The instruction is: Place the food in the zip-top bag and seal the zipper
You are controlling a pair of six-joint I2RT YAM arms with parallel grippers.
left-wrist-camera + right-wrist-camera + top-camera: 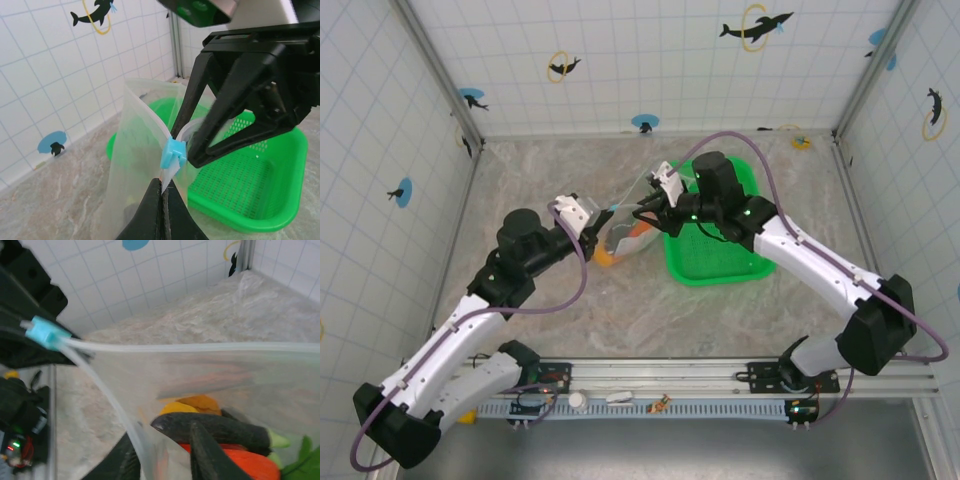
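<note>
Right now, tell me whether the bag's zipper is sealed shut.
No, the two strips of the zipper spread apart from the light blue slider, leaving the bag mouth open.

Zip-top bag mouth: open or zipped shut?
Open. In the right wrist view, the two rim strips of the zip-top bag spread apart from the blue slider, with food visible inside.

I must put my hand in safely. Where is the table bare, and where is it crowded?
Bare: the far-left corner of the table, and the near strip in front of the green basket. Crowded: the middle, where the left claw and the right claw meet at the zip-top bag, beside the basket.
</note>
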